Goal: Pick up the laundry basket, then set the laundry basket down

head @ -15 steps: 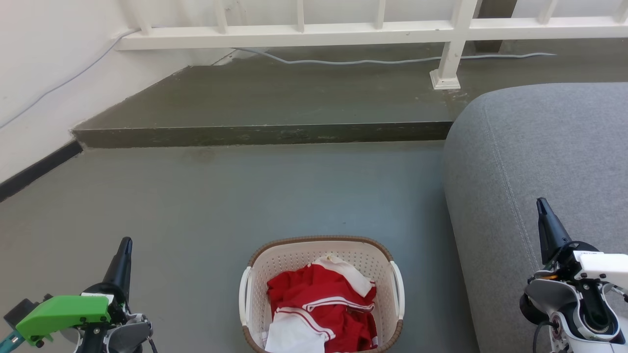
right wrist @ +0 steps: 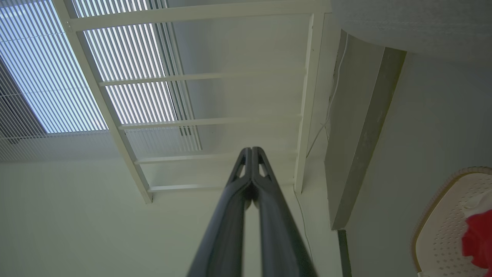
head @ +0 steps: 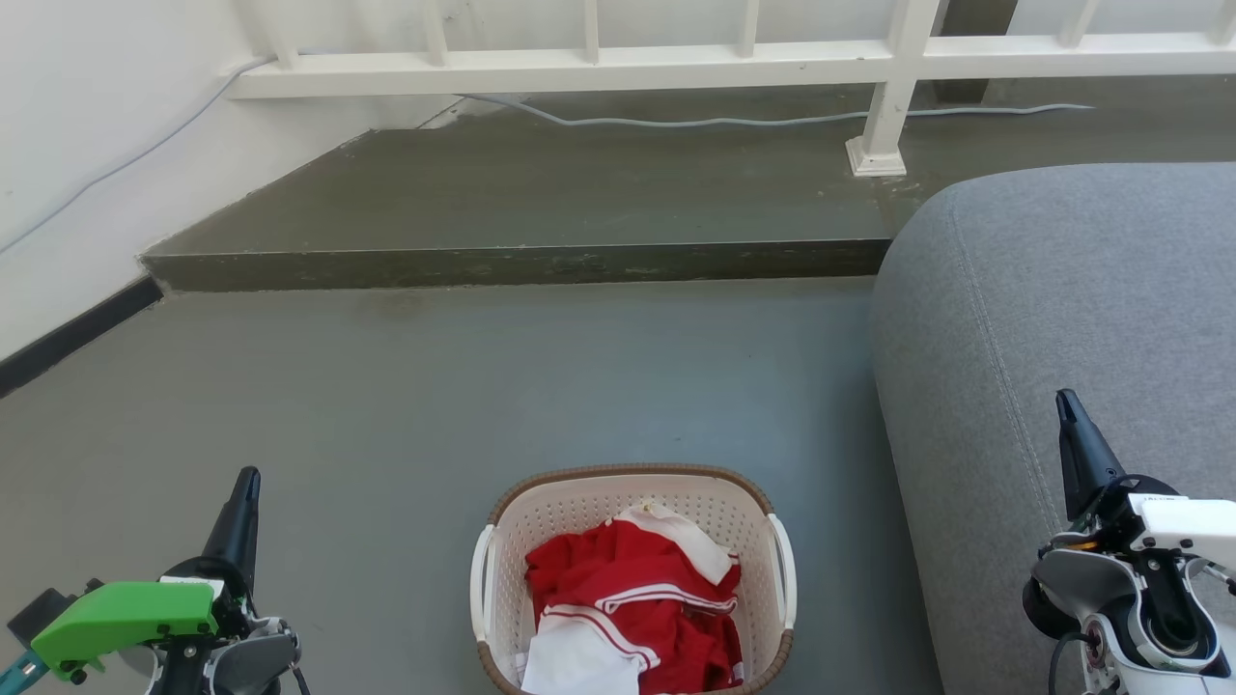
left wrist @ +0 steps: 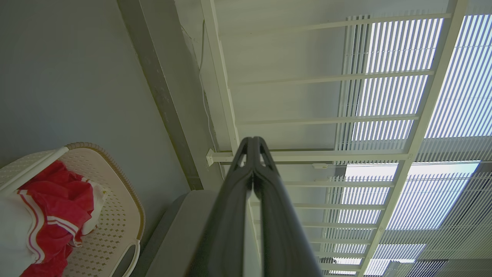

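On the grey floor (head: 386,405) before me sits the laundry basket (head: 579,510), red and white clothes (head: 628,598) piled inside it. Left of the basket, apart from it, my left gripper (head: 249,475) has its fingers pressed together, empty. Right of the basket, by the sofa (head: 1062,290), my right gripper (head: 1064,398) is the same.

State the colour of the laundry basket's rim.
Brown, woven-look. The laundry basket shows best in the head view.

laundry basket (head: 579,512): cream, perforated, brown rim | clothes (head: 628,579): red, white stripes | sofa (head: 1062,290): grey
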